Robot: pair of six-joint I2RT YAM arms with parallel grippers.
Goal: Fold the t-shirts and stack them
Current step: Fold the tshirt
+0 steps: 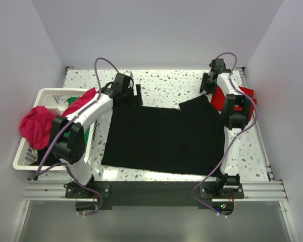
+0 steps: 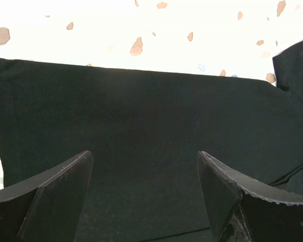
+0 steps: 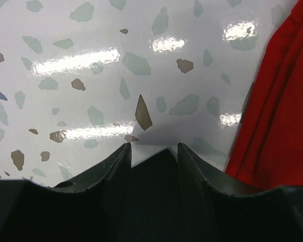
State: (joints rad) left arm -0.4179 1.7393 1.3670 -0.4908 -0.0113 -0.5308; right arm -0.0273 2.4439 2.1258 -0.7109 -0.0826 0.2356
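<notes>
Hovering over far edge of black t-shirt (image 1: 156, 138), at its 11 o'clock: left gripper (image 2: 144, 154), jaws wide, nothing held. Looks ready to grab that edge for fold. Black t-shirt lies flat in middle of table (image 1: 166, 83), spread out so it can fold neat. Right gripper (image 3: 152, 147) at shirt's 1 o'clock, over bare table, fingers part open. Dark bit sits between them; cannot tell if cloth is held. Red t-shirt (image 3: 278, 111) just beside it, at 3 o'clock. Pink t-shirt (image 1: 34, 123) and green t-shirt (image 1: 73, 101) wait in basket (image 1: 28, 159), at 9 o'clock.
</notes>
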